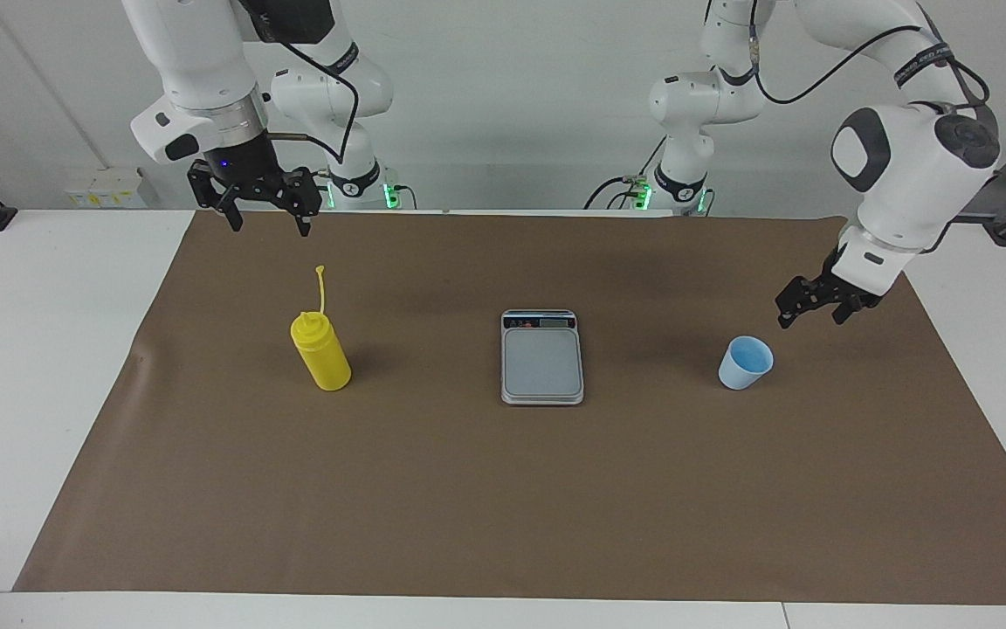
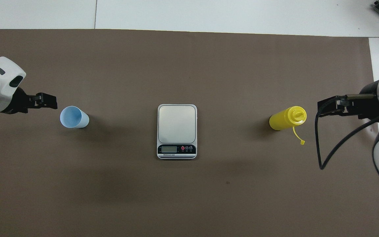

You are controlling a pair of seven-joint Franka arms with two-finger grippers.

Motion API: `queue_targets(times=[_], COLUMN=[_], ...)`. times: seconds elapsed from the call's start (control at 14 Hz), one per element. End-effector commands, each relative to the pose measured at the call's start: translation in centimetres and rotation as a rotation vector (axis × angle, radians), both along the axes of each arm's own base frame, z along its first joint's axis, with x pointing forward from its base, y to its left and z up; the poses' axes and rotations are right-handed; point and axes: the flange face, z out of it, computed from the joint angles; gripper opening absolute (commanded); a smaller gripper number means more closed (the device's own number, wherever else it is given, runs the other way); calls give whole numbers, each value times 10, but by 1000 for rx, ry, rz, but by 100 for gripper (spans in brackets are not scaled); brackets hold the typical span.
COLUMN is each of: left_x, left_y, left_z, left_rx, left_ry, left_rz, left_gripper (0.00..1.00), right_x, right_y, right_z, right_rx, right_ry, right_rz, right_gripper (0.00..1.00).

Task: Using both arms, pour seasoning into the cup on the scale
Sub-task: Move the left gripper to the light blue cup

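The yellow seasoning bottle (image 1: 321, 354) (image 2: 285, 119) stands upright on the mat toward the right arm's end, its cap strap sticking out from the nozzle. The silver-grey scale (image 1: 542, 362) (image 2: 177, 128) lies mid-table with nothing on its plate. The light-blue cup (image 1: 743, 365) (image 2: 74, 117) stands on the mat toward the left arm's end, off the scale. My left gripper (image 1: 809, 316) (image 2: 53, 102) hangs open well above the cup's height and short of the cup, not touching it. My right gripper (image 1: 269, 225) (image 2: 322, 110) is open and empty, held high over the mat, apart from the bottle.
A brown mat (image 1: 503, 507) covers most of the white table (image 1: 31, 349). A black cable (image 2: 321, 158) loops down from the right arm over the mat's end.
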Motion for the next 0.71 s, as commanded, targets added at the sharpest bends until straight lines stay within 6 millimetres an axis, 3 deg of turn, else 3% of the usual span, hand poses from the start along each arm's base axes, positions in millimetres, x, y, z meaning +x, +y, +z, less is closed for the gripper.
queue_targets(times=[0.0, 0.21, 0.36, 0.64], left_x=[-19, -19, -12, -19], left_y=[0, -1, -8, -8], left_z=[-36, -52, -75, -92], left_rx=[-8, -16, -22, -19], left_ry=[-17, -19, -18, 13], left_rz=[56, 103, 124, 123], left_gripper=[100, 100, 100, 100], right_x=[-7, -7, -7, -7], right_y=[-3, -4, -5, -5], right_z=[0, 0, 0, 0], right_rx=[20, 20, 21, 21], right_ry=[0, 0, 0, 0], right_rz=[13, 11, 10, 10], right_gripper=[100, 100, 100, 100])
